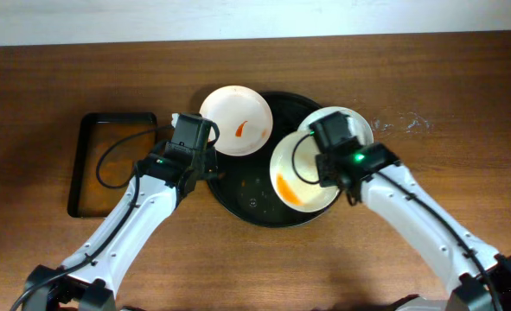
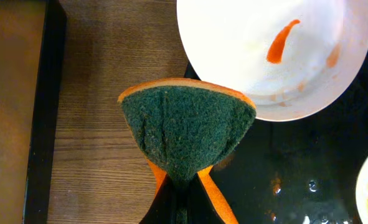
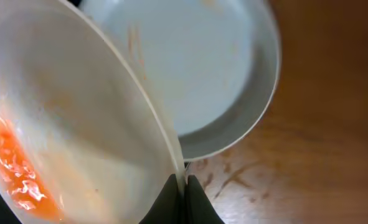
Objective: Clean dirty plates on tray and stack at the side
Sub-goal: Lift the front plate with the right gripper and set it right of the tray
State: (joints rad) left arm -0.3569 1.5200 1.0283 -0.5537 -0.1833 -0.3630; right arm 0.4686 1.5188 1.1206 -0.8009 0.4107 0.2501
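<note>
The round black tray (image 1: 255, 197) sits mid-table. One white plate (image 1: 236, 119) with an orange streak rests on its upper left rim and also shows in the left wrist view (image 2: 264, 50). My right gripper (image 1: 322, 153) is shut on the rim of a second plate (image 1: 300, 177), tilted over the tray, with orange sauce in it; the grip shows in the right wrist view (image 3: 184, 182). A third plate (image 3: 196, 68) lies behind it, at the tray's right edge. My left gripper (image 2: 180, 202) is shut on a green and orange sponge (image 2: 187, 127) at the tray's left rim.
A smaller rectangular dark tray (image 1: 80, 164) with a brownish floor lies to the left and shows in the left wrist view (image 2: 43, 112). Wet drops and orange specks lie on the black tray floor (image 2: 308, 180). Small stains mark the wood at the right (image 1: 411, 123).
</note>
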